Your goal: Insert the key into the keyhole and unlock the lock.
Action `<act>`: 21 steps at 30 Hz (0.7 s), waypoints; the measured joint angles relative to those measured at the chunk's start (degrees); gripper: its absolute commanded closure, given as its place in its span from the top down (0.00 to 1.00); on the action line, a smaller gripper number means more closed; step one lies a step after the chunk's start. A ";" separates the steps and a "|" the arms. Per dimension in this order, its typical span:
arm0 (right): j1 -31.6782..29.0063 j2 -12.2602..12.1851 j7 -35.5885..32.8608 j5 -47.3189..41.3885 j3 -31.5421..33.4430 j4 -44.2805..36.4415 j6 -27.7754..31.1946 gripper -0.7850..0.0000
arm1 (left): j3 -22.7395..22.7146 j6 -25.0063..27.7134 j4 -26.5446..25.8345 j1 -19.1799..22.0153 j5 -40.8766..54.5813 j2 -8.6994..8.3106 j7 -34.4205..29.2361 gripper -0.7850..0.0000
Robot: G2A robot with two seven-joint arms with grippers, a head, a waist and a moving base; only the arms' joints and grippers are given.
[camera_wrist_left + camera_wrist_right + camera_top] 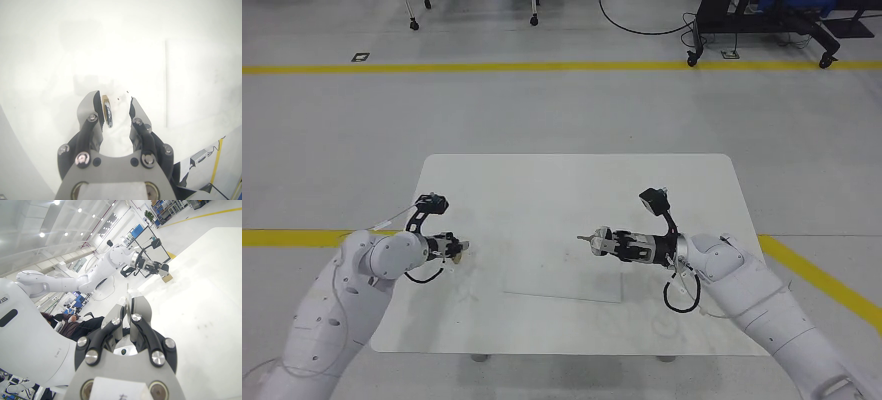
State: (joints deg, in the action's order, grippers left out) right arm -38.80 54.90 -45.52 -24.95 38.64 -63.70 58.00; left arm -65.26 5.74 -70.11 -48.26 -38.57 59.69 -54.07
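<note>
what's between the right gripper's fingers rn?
The key, clamped edge-on in the right gripper; its blade pokes past the fingertips. The gripped end is covered by the fingers, so its shape can't be seen.

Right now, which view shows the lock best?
The left wrist view: the lock is close, brass body and shiny shackle clear, against one pad of the left hand. The right wrist view shows it far off as a tan block. The top view shows a tiny speck at that hand's tip.

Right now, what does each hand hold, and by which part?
Right hand: the key, pinched by its head. Left hand: open, lock beside one finger, ungripped.
</note>
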 measured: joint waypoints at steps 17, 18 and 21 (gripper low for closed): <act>0.00 0.00 0.00 0.00 0.00 0.00 0.00 0.00 | -3.72 1.76 -1.79 -3.47 1.24 -0.99 0.44 0.00; 0.00 0.00 0.00 0.00 0.00 0.00 0.00 0.00 | -4.19 1.88 -2.12 -3.85 1.25 -1.12 0.49 0.00; 0.00 0.00 0.00 0.00 0.00 0.00 0.00 0.00 | -5.15 2.06 -2.96 -4.52 1.71 -1.33 0.98 0.00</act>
State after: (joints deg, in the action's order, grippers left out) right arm -38.80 54.90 -45.52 -24.95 38.64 -63.70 58.00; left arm -70.41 7.80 -73.07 -52.78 -36.86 58.36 -53.09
